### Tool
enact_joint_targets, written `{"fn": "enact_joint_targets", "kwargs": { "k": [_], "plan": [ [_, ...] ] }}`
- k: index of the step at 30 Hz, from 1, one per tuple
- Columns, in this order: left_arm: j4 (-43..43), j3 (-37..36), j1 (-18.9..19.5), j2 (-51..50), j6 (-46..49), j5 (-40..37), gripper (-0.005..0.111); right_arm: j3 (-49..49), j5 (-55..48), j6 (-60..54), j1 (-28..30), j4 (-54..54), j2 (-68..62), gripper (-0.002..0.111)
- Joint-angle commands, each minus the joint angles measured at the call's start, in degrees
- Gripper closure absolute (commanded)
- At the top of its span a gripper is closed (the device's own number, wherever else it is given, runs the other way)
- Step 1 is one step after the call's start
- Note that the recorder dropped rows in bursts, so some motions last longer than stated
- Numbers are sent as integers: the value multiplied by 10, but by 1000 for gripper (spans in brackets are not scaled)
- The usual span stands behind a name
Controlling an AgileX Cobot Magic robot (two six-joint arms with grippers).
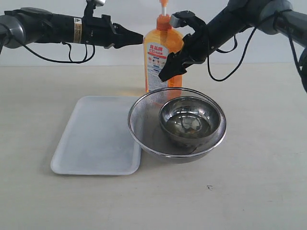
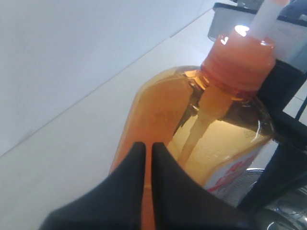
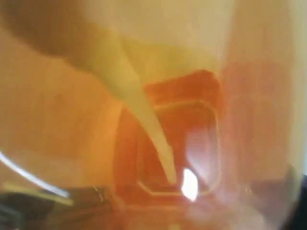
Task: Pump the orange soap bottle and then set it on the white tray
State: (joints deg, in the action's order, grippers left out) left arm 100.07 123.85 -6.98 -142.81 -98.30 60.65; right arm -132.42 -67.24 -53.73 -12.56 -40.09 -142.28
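orange plastic, see-through and full of soap: the orange soap bottle (image 1: 158, 48) stands upright on the pale table (image 1: 249, 182) at the back of the scene. its foot is hidden behind the mesh strainer (image 1: 144, 122). it is not on the white tray (image 1: 96, 136), which lies flat and bare in front of it and to the left, apart from it. the strainer sits just right of the tray, its rim overlapping the tray's right edge as the exterior camera sees it. a metal bowl (image 1: 168, 115) rests inside the strainer.

the left gripper (image 1: 140, 37) points in level from the left, with its tips at the bottle's shoulder, touching it or very nearly so. in the left wrist view its two black fingers (image 2: 129, 182) lie side by side with only a thin slit between them, so it is closed and holds nothing. beyond them the bottle (image 2: 163, 105) fills the view, with its orange collar (image 2: 240, 57), the white stem (image 2: 264, 19) above it and the pale tube (image 2: 196, 134) running down inside.

the right gripper (image 1: 167, 72) reaches down from the upper right with its jaws spread wide around the bottle. one black finger (image 1: 175, 64) slants across the bottle's front beside the label (image 1: 156, 60); the other finger is hidden. whether the fingers press on the plastic cannot be told. the right wrist view is a close blur of orange plastic (image 3: 72, 120) crossed by the pale tube (image 3: 144, 110).
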Motion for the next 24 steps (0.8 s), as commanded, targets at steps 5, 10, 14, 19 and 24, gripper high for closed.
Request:
{"fn": "enact_joint_targets", "kwargs": {
  "k": [5, 10, 14, 19, 24],
  "plan": [
    [-1, 3, -3, 3, -7, 4, 102, 0, 10, -1, 0, -2, 4, 10],
    [-1, 3, -5, 3, -7, 4, 102, 0, 23, -1, 0, -27, 4, 10],
    [-1, 3, -5, 3, -7, 4, 102, 0, 23, -1, 0, -28, 4, 10],
    [-1, 3, -5, 3, -7, 4, 102, 0, 23, 7, 0, -27, 4, 10],
    [-1, 3, -5, 3, -7, 4, 102, 0, 14, 9, 0, -27, 4, 11]
  ]
}}
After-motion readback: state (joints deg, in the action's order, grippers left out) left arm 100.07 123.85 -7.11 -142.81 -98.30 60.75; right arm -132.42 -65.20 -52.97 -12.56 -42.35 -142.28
